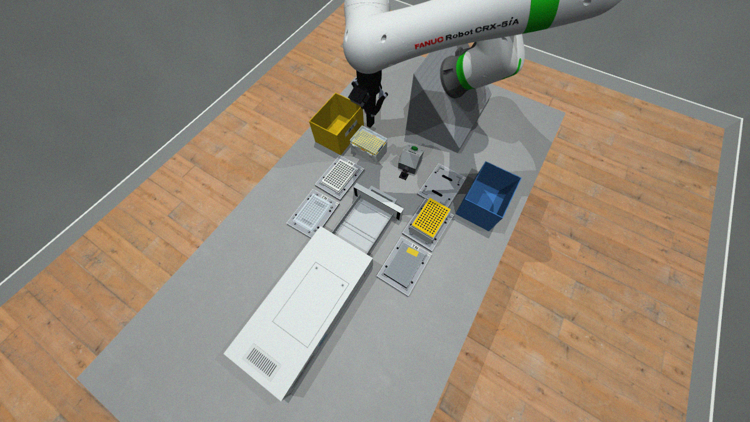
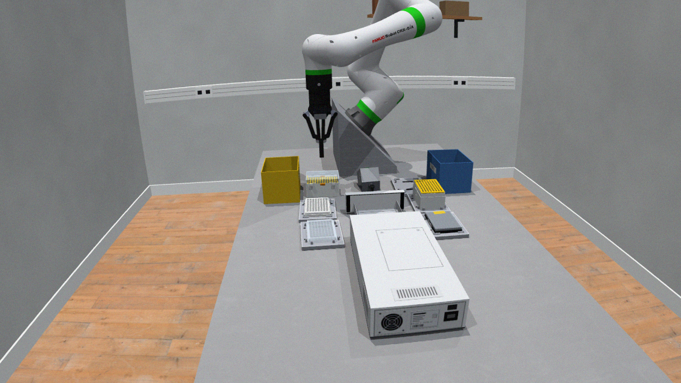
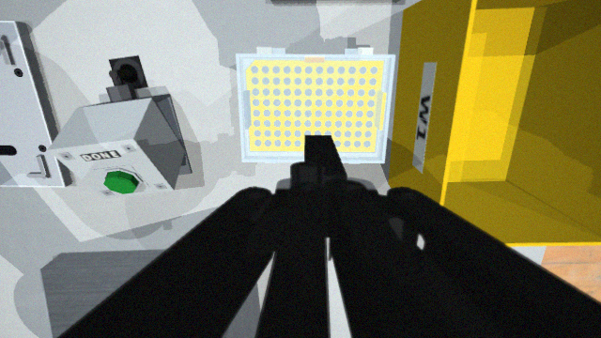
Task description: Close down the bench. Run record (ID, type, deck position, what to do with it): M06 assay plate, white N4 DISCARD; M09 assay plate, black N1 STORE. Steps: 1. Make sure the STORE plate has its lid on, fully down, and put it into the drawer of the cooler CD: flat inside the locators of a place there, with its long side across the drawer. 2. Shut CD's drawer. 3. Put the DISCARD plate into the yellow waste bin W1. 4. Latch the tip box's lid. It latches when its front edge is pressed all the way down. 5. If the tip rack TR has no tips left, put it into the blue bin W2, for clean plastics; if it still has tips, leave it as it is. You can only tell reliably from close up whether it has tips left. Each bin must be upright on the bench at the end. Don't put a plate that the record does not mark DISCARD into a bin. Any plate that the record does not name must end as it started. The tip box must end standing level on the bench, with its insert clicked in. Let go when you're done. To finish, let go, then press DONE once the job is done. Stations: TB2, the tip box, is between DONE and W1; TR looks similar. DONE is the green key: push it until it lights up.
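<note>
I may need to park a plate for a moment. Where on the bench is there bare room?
Bare grey bench lies left of the cooler and right of it, beyond the lidded plate. It is crowded from the yellow bin and tip box past the open drawer to the blue bin.

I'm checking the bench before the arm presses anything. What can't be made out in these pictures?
- Tip box front edge: wrist view, the shut gripper covers it; latched or not, unknown.
- Tip rack: top view, too small to tell tips from holes.
- Yellow bin: wrist view, cut off at the right edge.
- Drawer inside: exterior view, the cooler's housing hides the floor.
</note>
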`<state>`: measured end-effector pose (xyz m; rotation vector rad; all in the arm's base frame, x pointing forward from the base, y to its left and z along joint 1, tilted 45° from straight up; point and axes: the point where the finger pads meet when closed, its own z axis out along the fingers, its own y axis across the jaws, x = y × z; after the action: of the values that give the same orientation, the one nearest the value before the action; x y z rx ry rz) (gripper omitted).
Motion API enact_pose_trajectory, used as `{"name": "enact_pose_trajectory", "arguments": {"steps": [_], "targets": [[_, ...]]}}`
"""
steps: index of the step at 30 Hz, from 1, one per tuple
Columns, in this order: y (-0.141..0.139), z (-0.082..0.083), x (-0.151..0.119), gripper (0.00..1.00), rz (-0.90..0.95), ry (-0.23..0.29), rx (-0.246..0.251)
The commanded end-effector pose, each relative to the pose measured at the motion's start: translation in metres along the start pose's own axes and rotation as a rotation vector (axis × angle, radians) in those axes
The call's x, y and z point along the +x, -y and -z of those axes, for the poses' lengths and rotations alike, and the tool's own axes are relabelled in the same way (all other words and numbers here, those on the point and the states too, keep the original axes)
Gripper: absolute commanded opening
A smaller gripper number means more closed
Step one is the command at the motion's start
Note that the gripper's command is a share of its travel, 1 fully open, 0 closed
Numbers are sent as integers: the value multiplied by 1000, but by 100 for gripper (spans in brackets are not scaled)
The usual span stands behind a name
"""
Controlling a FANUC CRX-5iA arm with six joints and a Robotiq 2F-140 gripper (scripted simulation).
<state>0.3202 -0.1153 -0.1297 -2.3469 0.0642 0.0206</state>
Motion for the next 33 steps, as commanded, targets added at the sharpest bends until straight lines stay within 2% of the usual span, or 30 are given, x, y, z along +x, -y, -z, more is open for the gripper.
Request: {"name": "enact_pose_trajectory", "arguments": {"steps": [1, 3, 17, 33], "targets": [[-1, -12, -10, 10, 1, -1, -2], [-1, -16, -14, 10, 1, -1, -2], [-1, -16, -14, 10, 1, -1, -2], [-1, -35, -14, 10, 1, -2, -2]]}}
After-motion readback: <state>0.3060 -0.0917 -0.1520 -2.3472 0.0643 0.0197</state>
